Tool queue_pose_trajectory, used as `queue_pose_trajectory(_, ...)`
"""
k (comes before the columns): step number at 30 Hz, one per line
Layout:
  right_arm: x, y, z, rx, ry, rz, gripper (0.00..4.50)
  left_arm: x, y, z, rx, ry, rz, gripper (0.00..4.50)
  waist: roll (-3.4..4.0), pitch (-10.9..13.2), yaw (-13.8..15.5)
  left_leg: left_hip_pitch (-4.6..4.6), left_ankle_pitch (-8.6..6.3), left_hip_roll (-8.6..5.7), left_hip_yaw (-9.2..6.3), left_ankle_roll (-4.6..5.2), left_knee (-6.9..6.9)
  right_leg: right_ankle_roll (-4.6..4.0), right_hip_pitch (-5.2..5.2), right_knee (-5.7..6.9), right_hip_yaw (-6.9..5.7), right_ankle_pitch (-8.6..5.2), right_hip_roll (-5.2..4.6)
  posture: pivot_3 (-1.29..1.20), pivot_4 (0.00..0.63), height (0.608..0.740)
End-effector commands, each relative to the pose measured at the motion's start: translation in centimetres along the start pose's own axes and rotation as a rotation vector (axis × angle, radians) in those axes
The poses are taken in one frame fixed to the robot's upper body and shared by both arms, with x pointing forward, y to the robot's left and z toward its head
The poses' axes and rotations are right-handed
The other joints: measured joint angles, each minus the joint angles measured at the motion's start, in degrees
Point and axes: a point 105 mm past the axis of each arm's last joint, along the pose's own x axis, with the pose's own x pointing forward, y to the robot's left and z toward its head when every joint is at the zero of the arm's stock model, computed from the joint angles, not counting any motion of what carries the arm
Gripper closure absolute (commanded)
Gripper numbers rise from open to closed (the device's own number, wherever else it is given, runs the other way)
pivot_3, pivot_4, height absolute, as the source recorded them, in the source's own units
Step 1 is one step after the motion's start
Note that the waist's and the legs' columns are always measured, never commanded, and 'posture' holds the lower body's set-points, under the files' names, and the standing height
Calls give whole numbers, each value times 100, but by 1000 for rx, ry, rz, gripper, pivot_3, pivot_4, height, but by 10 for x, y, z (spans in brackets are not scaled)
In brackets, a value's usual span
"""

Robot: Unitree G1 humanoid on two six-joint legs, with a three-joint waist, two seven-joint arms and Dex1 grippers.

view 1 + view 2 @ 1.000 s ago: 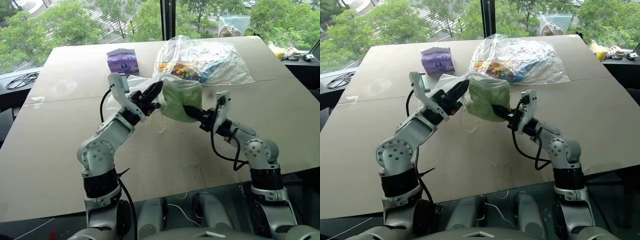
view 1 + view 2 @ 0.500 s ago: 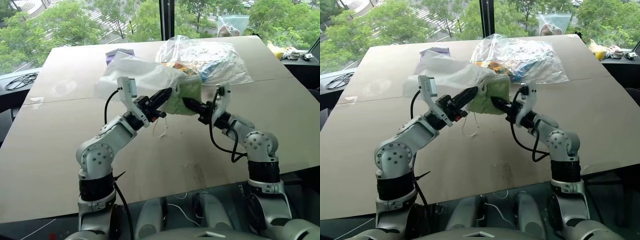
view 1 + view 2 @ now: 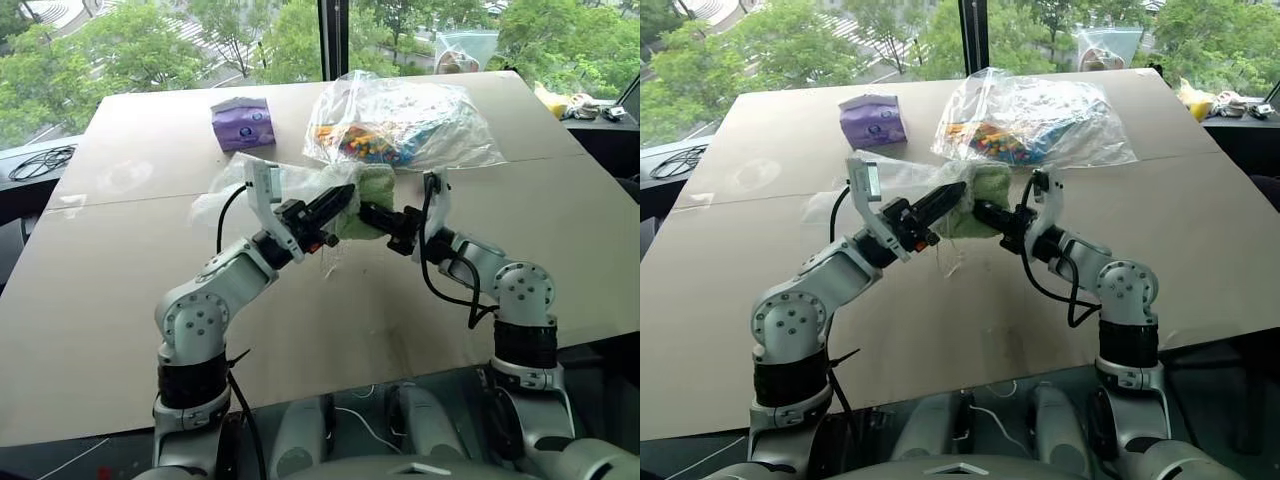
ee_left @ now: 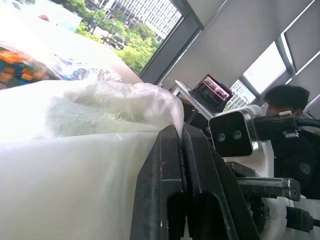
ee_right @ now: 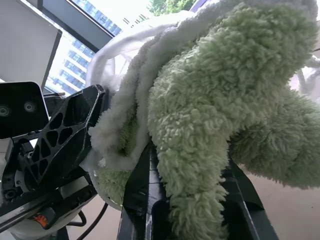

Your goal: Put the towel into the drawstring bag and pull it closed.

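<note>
The small light-green fluffy terry towel (image 3: 372,195) is held off the desk between the two arms, near the middle of the scene, bunched into a soft lump whose looped pile bulges around the fingers that hold it. The right claw (image 3: 368,213), its black fingers nearly closed, pinches a thick fold of it, as the right wrist view shows. The grip looks meant to push the cloth leftward into the pouch's mouth.

The white semi-translucent thin fabric drawstring bag (image 3: 262,180) lies just left of the towel, limp and wrinkled, draping from the left claw out toward the left. Its rim wraps over the towel's near edge, so the towel seems partly inside. The left claw (image 3: 340,199) is fully closed on a thin fold of that rim, probably to keep the mouth lifted and steady against the push. A thin white cord (image 3: 328,262) dangles below, slack, so the bag is not yet drawn closed.

Farther off, a large crinkled clear plastic bag of colourful pieces (image 3: 405,125) sits slightly right of centre. A small purple packet (image 3: 244,123) lies at the far left on the flat tan desk (image 3: 120,300).
</note>
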Motion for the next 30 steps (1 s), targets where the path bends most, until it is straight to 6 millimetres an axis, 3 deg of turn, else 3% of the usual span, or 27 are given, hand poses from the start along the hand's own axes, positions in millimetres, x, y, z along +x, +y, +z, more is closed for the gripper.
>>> queue_pose_trajectory(1, -9, 17, -3, -90, 78, 128, 4483, 1, -24, 2, 30, -4, -110, 4500, 2, 1, 12, 0, 0, 1, -2, 0, 0, -1, 0, 0, -2, 0, 1, 0, 150, 740)
queue_pose_trajectory(2, -13, 20, -7, -109, 111, 154, 4483, 1, -26, 0, 30, 1, -126, 4500, 3, 2, 17, -2, 0, 1, -4, 0, 0, -1, 0, 0, -4, 0, 0, 0, 150, 740)
queue_pose_trajectory(5, -8, 0, 18, -42, -26, 50, 4483, 0, -35, -4, 24, 16, -178, 4500, 4, 2, -9, -5, 0, 0, 4, 0, 0, 0, 0, -7, 1, -1, -4, 0, 150, 740)
queue_pose_trajectory(8, -25, 47, -5, -169, 135, 341, 4483, 1, -37, -6, 20, 19, -184, 4500, 11, 11, 7, -7, 0, -1, 8, 0, -4, 1, -3, -7, 7, -1, -2, 0, 150, 740)
queue_pose_trajectory(9, -25, 48, -5, -179, 130, 341, 4483, 1, -39, -7, 19, 20, -192, 4500, 12, 14, 16, -8, 0, -1, 8, 0, -4, 0, -3, -7, 7, -1, -2, 0, 150, 740)
queue_pose_trajectory(11, -10, 9, 17, -137, 1, 100, 4483, 1, -43, -9, 10, 27, -215, 4500, 9, 13, 7, -7, -1, -2, 6, 0, -6, 3, -1, -8, 5, -4, -3, 0, 150, 740)
queue_pose_trajectory(12, -9, 9, 16, -130, 13, 104, 4483, 1, -45, -10, 6, 31, -221, 4500, 9, 14, -10, -6, -1, -1, 7, 0, -5, 4, -1, -9, 6, -4, -2, 0, 150, 740)
queue_pose_trajectory(14, -19, 37, -5, -165, 125, 282, 4483, 1, -46, -12, 1, 36, -227, 4500, 16, 24, 13, -2, 0, -2, 8, 0, -3, 4, -1, -7, 8, -2, -2, 0, 150, 740)
queue_pose_trajectory(15, -17, 38, -4, -168, 106, 282, 4483, 1, -47, -13, 0, 38, -230, 4500, 16, 24, 31, -4, 0, -2, 5, 0, -3, 4, -1, -7, 5, -3, -2, 0, 150, 740)
queue_pose_trajectory(17, -8, 15, 5, -134, 49, 133, 4483, 1, -48, -13, 2, 41, -238, 4500, 15, 25, 13, -5, 0, -1, 1, 0, -3, 3, 0, -7, 2, -3, -3, 0, 150, 740)
queue_pose_trajectory(19, -25, 48, -24, -231, 215, 348, 4483, 0, -51, -13, 3, 45, -254, 4500, 24, 32, 12, -5, 0, -2, 6, 0, -3, 4, -2, -7, 7, -3, -3, 0, 150, 740)
queue_pose_trajectory(20, -29, 56, -31, -247, 241, 398, 4483, 0, -52, -14, 4, 49, -261, 4500, 23, 36, 34, -8, 0, -4, 5, 0, -4, 4, -3, -8, 6, -4, -5, 0, 150, 740)
queue_pose_trajectory(21, -18, 41, -18, -243, 155, 295, 4483, 0, -53, -14, 6, 51, -266, 4500, 20, 37, 31, -10, 0, -4, 3, 0, -4, 4, -1, -10, 3, -5, -7, 0, 150, 740)
queue_pose_trajectory(22, -6, 10, 2, -186, 47, 102, 4483, -1, -54, -14, 5, 52, -268, 4500, 18, 36, 2, -9, -1, -4, 4, -1, -5, 5, -1, -10, 5, -5, -7, 0, 150, 740)
queue_pose_trajectory(23, -3, -5, 8, -147, 13, 21, 4483, -1, -54, -14, 5, 53, -269, 4500, 16, 38, -32, -7, -1, -4, 9, -1, -5, 5, -2, -11, 9, -5, -5, 0, 150, 740)
queue_pose_trajectory(24, -3, -5, 6, -135, 28, 37, 4483, -1, -54, -14, 3, 54, -268, 4500, 20, 41, -26, -1, -1, -1, 15, -1, -4, 6, -3, -10, 17, -3, 0, 0, 150, 740)
queue_pose_trajectory(26, -9, 24, -5, -171, 84, 207, 4483, -1, -55, -15, -6, 57, -274, 4500, 20, 47, 26, -2, 0, -4, 5, -1, -3, 4, -3, -5, 11, -2, 1, 0, 150, 740)
queue_pose_trajectory(27, -4, 22, 4, -177, 23, 179, 4483, -1, -56, -16, -8, 59, -278, 4500, 20, 49, 48, -4, 0, -3, -3, -1, -3, 3, -1, -5, 4, -3, 1, 0, 150, 740)
queue_pose_trajectory(28, 1, 4, 17, -136, -53, 52, 4483, -1, -56, -16, -9, 62, -282, 4500, 20, 49, 37, -7, 0, -3, -6, -1, -3, 3, -1, -6, 0, -3, 0, 0, 150, 740)
queue_pose_trajectory(29, 1, 1, 15, -142, -40, 35, 4483, -1, -57, -17, -6, 65, -283, 4500, 20, 49, 22, -6, 0, -2, -2, -1, -3, 4, -1, -6, 5, -3, 1, 0, 150, 740)
queue_pose_trajectory(30, -4, 15, 4, -177, 23, 120, 4483, -1, -57, -17, -3, 66, -282, 4500, 22, 50, 19, -7, 0, -2, 1, -1, -3, 4, -2, -6, 7, -3, 0, 0, 150, 740)
